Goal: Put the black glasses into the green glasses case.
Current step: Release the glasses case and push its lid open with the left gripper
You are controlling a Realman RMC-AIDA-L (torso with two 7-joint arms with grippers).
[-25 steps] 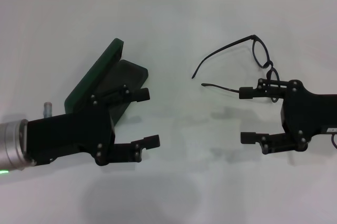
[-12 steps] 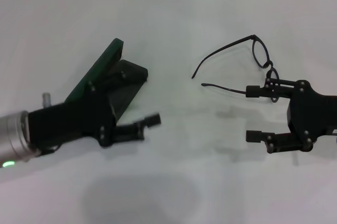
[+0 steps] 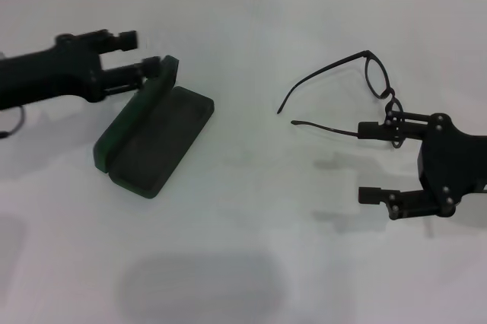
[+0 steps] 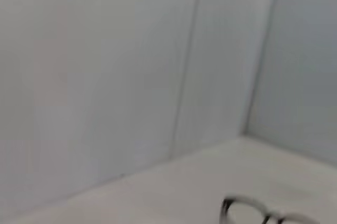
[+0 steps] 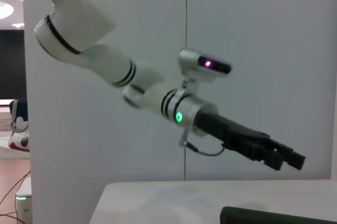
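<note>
Glasses [image 3: 358, 88] stand on the white surface [image 3: 251, 210] toward its right side, arms unfolded and pointing toward the middle, lenses at the right end. In the left wrist view their lenses [image 4: 247, 212] show blurred at the frame's lower edge.

Green case [image 3: 152, 130] lies open on the left half of the surface, well apart from the glasses. Its lid stands tilted up along the far-left side, and the dark-lined tray lies flat beside it. Only its dark edge [image 5: 274, 216] shows in the right wrist view.

Left tool [image 3: 129, 54] hovers near the far left of the surface, just behind the raised lid, its two fingers spread wide with an open gap between them; one finger tip sits right at the lid's top edge, and contact cannot be told.

Right tool [image 3: 369, 163] sits near the right edge, fingers spread wide and empty. Its upper finger [image 3: 373, 129] lies just beside the nearer glasses arm and the lower lens.
</note>
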